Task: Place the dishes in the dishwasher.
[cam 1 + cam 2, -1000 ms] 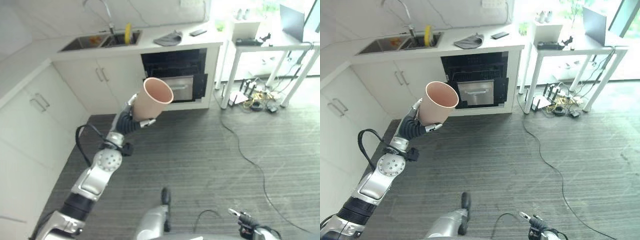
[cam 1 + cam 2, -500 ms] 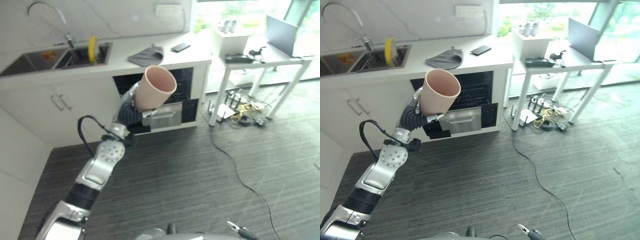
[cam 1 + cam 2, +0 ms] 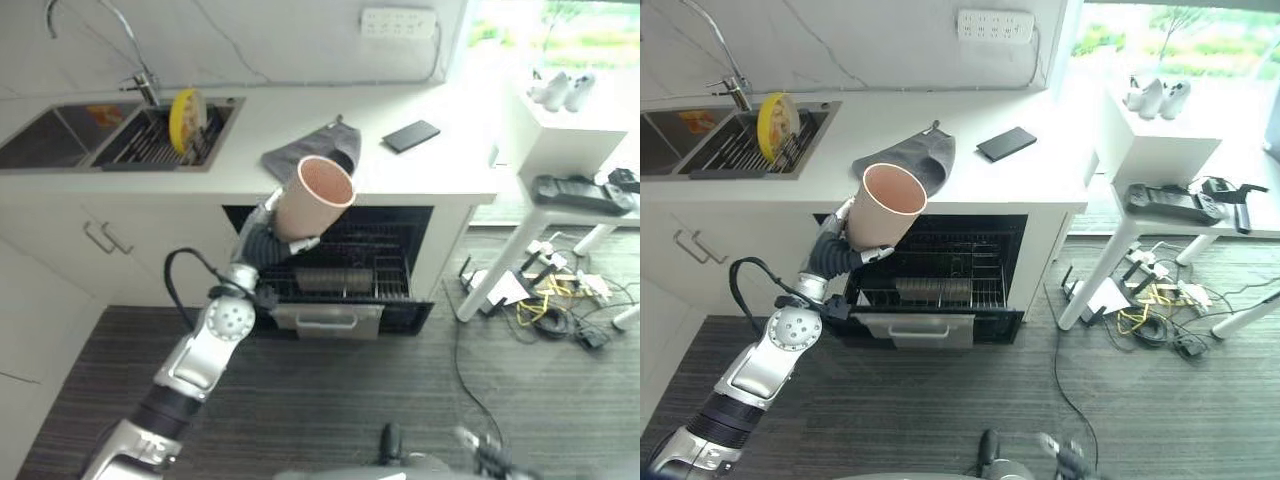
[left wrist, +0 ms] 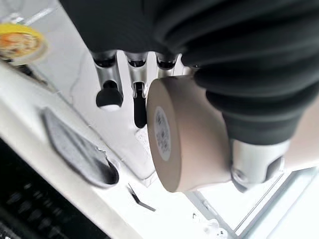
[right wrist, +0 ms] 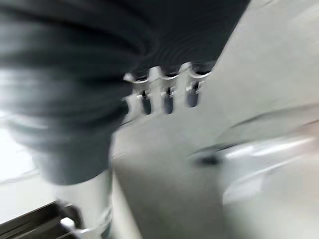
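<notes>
One white table [image 3: 420,165] is carrying one sink [image 3: 60,135], one grey cloth [image 3: 305,152] and one dark phone [image 3: 411,135]. Below it, one open dishwasher [image 3: 940,275] is showing its wire rack [image 3: 930,290]. One yellow plate [image 3: 184,112] is standing in the sink's rack. The left hand [image 3: 262,235] is curling its fingers [image 4: 108,87] around one pink cup [image 3: 311,198], held above the dishwasher. The right hand [image 5: 164,92] is hanging with fingers straight.
</notes>
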Controlling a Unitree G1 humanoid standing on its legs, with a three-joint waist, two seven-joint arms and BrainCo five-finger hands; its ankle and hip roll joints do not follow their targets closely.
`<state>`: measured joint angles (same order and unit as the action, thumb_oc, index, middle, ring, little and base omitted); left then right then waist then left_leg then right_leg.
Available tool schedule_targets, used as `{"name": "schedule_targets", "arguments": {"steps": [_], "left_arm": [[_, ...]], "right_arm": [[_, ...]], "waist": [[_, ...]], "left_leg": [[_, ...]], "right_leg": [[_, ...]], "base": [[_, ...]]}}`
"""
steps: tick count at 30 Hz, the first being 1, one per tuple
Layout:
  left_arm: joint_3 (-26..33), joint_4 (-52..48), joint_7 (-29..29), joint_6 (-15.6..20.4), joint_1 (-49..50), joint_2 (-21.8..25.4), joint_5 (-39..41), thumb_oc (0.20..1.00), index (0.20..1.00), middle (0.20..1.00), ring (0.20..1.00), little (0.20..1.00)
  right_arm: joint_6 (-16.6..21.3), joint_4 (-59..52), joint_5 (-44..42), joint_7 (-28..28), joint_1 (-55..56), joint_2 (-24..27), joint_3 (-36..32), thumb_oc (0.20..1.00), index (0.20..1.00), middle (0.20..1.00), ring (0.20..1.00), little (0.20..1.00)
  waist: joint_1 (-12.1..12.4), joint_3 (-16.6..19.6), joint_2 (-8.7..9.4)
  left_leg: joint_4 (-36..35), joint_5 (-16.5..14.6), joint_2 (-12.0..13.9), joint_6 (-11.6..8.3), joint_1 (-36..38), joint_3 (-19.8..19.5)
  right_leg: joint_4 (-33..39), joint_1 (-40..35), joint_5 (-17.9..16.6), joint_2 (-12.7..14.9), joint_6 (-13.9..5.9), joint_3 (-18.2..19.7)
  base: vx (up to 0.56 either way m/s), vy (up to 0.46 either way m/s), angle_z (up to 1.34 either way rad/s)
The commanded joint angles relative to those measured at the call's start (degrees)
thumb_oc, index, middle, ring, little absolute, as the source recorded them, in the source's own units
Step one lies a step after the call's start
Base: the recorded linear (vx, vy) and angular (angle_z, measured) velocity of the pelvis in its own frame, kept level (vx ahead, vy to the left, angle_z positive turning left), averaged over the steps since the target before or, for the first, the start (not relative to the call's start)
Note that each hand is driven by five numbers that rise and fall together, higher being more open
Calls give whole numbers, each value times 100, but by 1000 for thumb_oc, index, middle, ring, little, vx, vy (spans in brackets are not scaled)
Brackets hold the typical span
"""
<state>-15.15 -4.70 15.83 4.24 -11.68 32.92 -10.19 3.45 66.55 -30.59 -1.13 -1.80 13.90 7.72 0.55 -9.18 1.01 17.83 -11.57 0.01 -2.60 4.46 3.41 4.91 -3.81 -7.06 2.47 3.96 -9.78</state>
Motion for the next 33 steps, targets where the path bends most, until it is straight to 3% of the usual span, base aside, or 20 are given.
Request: {"name": "schedule_targets", "arguments": {"steps": [1,2,4,7,9,10,12,13,17,27,33], "left_arm": [[216,-114,352,333,-357,172,-51,200,200,200,200,200],[228,-105,393,360,-329,160,-66,200,200,200,200,200],[215,-100,407,350,-349,147,-61,200,200,200,200,200],[171,-155,392,381,-391,139,-36,200,200,200,200,200],[149,-221,438,342,-400,90,-69,200,200,200,200,200],[159,-255,418,282,-431,64,-45,200,200,200,200,200],[120,-218,358,286,-509,62,-52,200,200,200,200,200],[126,-203,282,307,-546,127,-79,200,200,200,200,200],[148,-152,225,358,-645,338,-63,200,200,200,200,200],[142,-176,225,254,-697,322,-90,200,200,200,200,200],[143,-149,188,296,-645,254,24,200,200,200,200,200]], "right_arm": [[-46,252,-220,-133,178,33,133,1000,1000,1000,1000,1000],[-50,254,-172,-120,164,55,163,1000,1000,1000,1000,1000],[-43,292,-178,-77,162,84,154,1000,1000,1000,1000,1000],[-20,464,-208,-31,99,200,-11,1000,1000,1000,1000,1000],[-34,540,-175,0,54,299,-104,1000,1000,1000,1000,1000],[-82,606,-155,13,48,351,-210,1000,1000,1000,1000,1000],[-37,619,-281,17,159,307,-260,1000,1000,1000,1000,1000],[32,591,-380,12,265,160,-265,1000,1000,1000,1000,1000],[98,404,-479,109,323,-164,-67,1000,1000,1000,1000,1000],[-34,363,-473,239,264,-156,-15,1000,1000,1000,1000,1000],[84,375,-1024,463,265,-189,-164,1000,1000,1000,1000,1000]], "waist": [[-94,304,6],[-80,279,22],[-76,243,20],[-115,153,-89],[-89,87,-162],[-77,126,-190],[-91,178,-228],[-81,249,-309],[-24,322,-270],[63,362,-154],[56,406,-142]], "left_leg": [[62,554,-210,497,-173,137],[593,715,-151,434,-406,186],[906,898,15,367,-662,250],[0,1359,511,147,-679,480],[-690,1859,732,-65,-740,319],[-1247,1651,728,-81,-601,273],[-1720,1506,651,-74,-251,328],[-2126,1432,492,-31,67,262],[-2273,1226,287,197,205,336],[-2283,1158,342,220,210,645],[-2283,1145,396,180,266,757]], "right_leg": [[-910,204,693,-25,-604,36],[-917,147,751,-40,-524,53],[-924,89,780,-56,-468,27],[-915,-71,898,-102,-476,-11],[-768,-266,940,-90,-509,103],[-647,-321,876,106,-636,24],[-580,-323,788,286,-772,-143],[-597,-253,716,442,-926,-243],[-577,-130,515,686,-1184,-272],[-233,-236,377,710,-1227,-397],[-89,-351,369,667,-1199,-454]], "base": [[77,-69,-19],[47,-44,-42],[32,11,-14],[53,246,22],[90,443,22],[95,496,-2],[77,444,-44],[70,373,-55],[-2,159,35],[-24,-23,5],[3,-31,-1]]}}
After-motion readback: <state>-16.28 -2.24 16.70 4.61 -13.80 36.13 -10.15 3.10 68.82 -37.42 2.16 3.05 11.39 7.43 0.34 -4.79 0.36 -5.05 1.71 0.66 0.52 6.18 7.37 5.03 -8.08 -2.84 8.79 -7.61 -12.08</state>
